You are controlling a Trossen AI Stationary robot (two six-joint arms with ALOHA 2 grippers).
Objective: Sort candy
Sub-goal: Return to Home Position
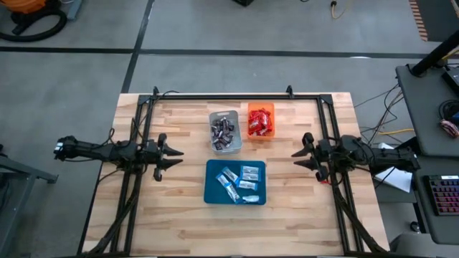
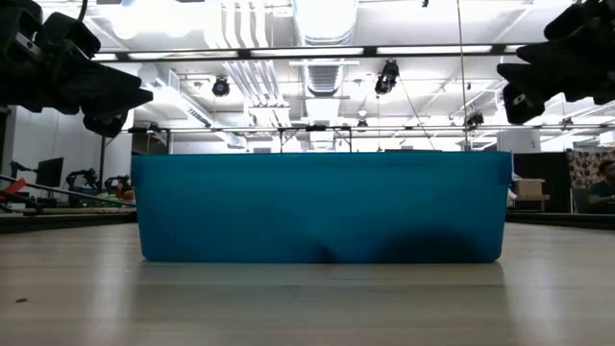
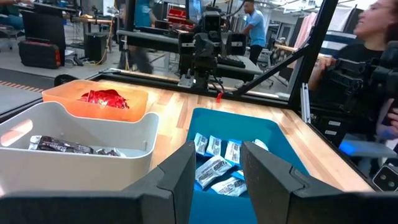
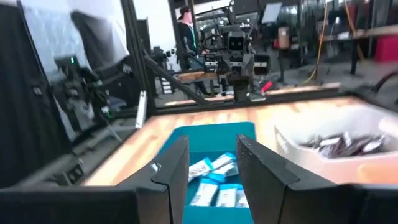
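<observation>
Two grippers, what state?
— Left gripper (image 1: 174,158) and right gripper (image 1: 296,159): fingers apart, both empty, either side of the trays, well apart from the candy.
Nearest candy?
— Blue-and-white bars (image 1: 239,183) in blue tray (image 1: 212,195), between them. Beyond: dark bars (image 1: 224,132) in grey tray (image 1: 224,113); red packets (image 1: 259,122) in orange tray (image 1: 261,105), just beside.

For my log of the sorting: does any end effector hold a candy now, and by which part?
Nothing is held. The left end effector and the right end effector are both open and empty.
</observation>
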